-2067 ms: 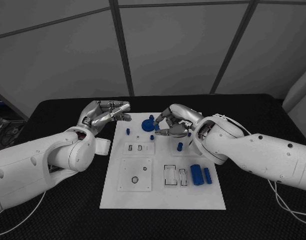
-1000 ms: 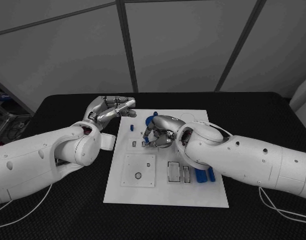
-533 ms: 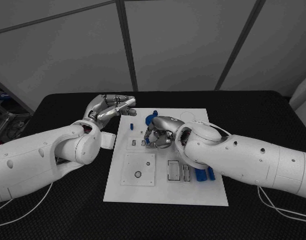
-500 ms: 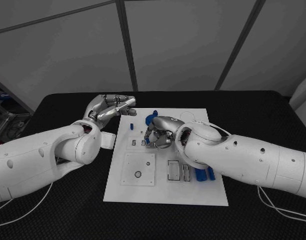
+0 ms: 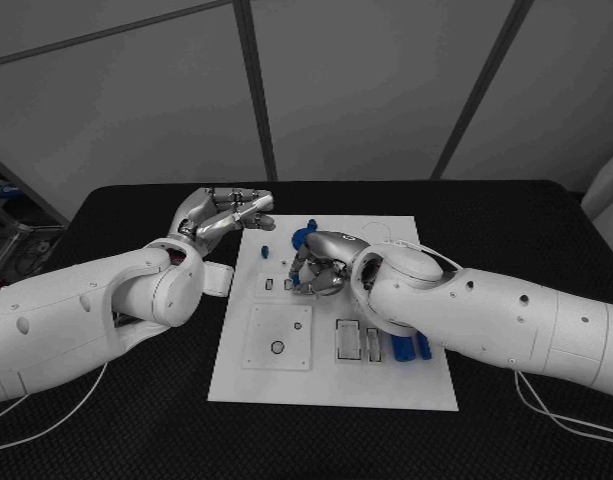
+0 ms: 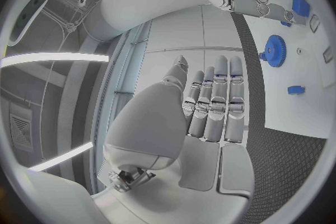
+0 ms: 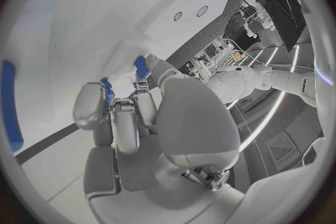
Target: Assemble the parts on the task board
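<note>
The white task board (image 5: 338, 388) lies in the middle of the black table. My right hand (image 5: 321, 268) is low over its far left part, fingers pointing down at the small slots, and pinches a small blue part (image 7: 142, 66) between its fingertips. Just beyond the right hand stands a blue gear (image 5: 302, 240), with a small blue peg (image 5: 264, 253) to its left. Two long blue parts (image 5: 400, 347) lie at the board's right edge. My left hand (image 5: 227, 214) hovers above the table off the board's far left corner, fingers nearly straight, holding nothing; its wrist view also shows the gear (image 6: 274, 50).
A recessed square plate with a ring hole (image 5: 276, 347) and two narrow rectangular slots (image 5: 347, 342) sit on the board's near half. Black table (image 5: 133, 420) surrounds the board on all sides. My large white forearms (image 5: 508, 310) lie across both sides of the board.
The right hand has left the gear and come nearer and lower over the small slots, then held nearly still. The left hand stays in place. The head camera has shifted.
</note>
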`<move>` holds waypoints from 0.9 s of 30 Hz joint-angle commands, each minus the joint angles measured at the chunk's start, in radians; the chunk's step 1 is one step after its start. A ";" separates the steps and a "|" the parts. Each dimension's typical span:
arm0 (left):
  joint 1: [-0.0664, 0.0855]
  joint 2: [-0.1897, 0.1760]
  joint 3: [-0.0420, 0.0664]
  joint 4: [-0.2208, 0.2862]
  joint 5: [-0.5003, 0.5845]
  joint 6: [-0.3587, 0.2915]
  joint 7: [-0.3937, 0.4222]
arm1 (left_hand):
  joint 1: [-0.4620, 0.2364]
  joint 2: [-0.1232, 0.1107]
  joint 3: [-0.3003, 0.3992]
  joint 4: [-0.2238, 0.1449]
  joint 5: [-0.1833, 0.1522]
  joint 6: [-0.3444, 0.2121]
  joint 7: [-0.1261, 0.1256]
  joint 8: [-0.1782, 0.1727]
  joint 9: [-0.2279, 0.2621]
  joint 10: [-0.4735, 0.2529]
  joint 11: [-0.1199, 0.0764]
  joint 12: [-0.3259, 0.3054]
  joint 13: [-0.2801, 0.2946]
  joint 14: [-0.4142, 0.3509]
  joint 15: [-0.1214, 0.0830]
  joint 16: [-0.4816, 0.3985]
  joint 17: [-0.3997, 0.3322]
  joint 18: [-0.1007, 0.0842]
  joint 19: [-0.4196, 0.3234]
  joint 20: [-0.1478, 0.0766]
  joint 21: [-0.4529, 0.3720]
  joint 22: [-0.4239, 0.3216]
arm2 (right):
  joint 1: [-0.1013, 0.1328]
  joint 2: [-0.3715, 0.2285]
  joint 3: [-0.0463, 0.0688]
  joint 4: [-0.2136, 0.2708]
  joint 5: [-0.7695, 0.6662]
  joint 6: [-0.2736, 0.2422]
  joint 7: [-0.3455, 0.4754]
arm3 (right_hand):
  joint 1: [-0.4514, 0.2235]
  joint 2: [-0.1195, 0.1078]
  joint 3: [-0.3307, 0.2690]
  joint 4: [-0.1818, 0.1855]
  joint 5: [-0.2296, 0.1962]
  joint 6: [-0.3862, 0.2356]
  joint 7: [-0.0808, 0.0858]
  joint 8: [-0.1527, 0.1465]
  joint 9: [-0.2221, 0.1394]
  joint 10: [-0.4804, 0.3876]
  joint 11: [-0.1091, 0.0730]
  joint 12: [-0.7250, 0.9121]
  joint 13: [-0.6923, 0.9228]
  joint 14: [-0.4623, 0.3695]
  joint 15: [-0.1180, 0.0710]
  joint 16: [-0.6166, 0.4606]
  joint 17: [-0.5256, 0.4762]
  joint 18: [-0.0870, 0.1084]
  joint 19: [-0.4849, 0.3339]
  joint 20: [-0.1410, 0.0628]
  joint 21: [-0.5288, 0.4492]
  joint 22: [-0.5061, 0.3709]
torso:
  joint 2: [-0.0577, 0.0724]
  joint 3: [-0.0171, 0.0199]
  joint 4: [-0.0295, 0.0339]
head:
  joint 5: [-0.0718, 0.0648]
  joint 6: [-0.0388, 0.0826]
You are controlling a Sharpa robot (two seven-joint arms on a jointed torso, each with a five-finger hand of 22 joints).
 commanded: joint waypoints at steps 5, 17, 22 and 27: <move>0.002 0.002 0.001 -0.001 -0.007 0.011 0.008 | -0.003 0.006 0.001 -0.009 -0.006 0.000 0.007 -0.005 -0.001 -0.001 0.005 -0.004 0.000 -0.002 0.004 -0.004 0.002 -0.010 -0.003 0.001 -0.002 -0.001 | -0.002 0.003 -0.003 -0.010 -0.005 0.022 0.000 | -0.017 -0.001 0.002 0.003 0.006 -0.004 0.005 -0.004 0.003 -0.013 0.002 -0.015 -0.011 0.099 -0.004 0.003 0.236 -0.015 -0.009 -0.001 -0.006 -0.004 | 0.000 -0.0002 -0.0005 | -0.002 0.000; 0.002 0.005 0.001 -0.003 -0.007 0.013 0.009 | -0.003 0.006 0.001 -0.009 -0.006 0.000 0.007 -0.005 -0.001 -0.001 0.005 -0.004 0.000 -0.002 0.004 -0.005 0.002 -0.010 -0.003 0.001 -0.002 -0.001 | -0.005 0.009 -0.008 -0.021 -0.005 0.039 -0.003 | -0.026 -0.005 0.003 0.004 0.006 -0.016 0.009 -0.010 0.001 -0.021 0.006 -0.025 -0.021 0.098 -0.001 0.002 0.234 -0.014 -0.013 0.002 -0.009 -0.009 | 0.000 0.0002 -0.0006 | -0.002 -0.005; 0.002 0.005 0.001 -0.005 -0.007 0.013 0.009 | -0.003 0.006 0.001 -0.009 -0.006 0.000 0.007 -0.005 -0.001 -0.001 0.005 -0.004 0.000 -0.002 0.004 -0.005 0.002 -0.010 -0.003 0.001 -0.002 -0.001 | -0.006 0.007 -0.010 -0.022 -0.005 0.042 -0.004 | -0.027 -0.006 0.003 0.004 0.006 -0.019 0.010 -0.011 0.000 -0.022 0.007 -0.027 -0.022 0.098 0.000 0.002 0.234 -0.014 -0.013 0.002 -0.010 -0.010 | 0.000 0.0003 -0.0006 | -0.002 -0.007; 0.002 0.005 0.001 -0.005 -0.007 0.013 0.008 | -0.003 0.006 0.001 -0.009 -0.006 0.000 0.007 -0.005 -0.001 -0.001 0.005 -0.004 0.000 -0.002 0.004 -0.005 0.002 -0.010 -0.003 0.001 -0.002 -0.001 | -0.006 0.006 -0.011 -0.021 -0.005 0.049 -0.005 | -0.029 -0.009 0.003 0.004 0.006 -0.022 0.011 -0.013 -0.001 -0.024 0.008 -0.029 -0.024 0.098 0.001 0.001 0.233 -0.013 -0.014 0.003 -0.011 -0.012 | 0.000 -0.0001 -0.0006 | -0.003 -0.009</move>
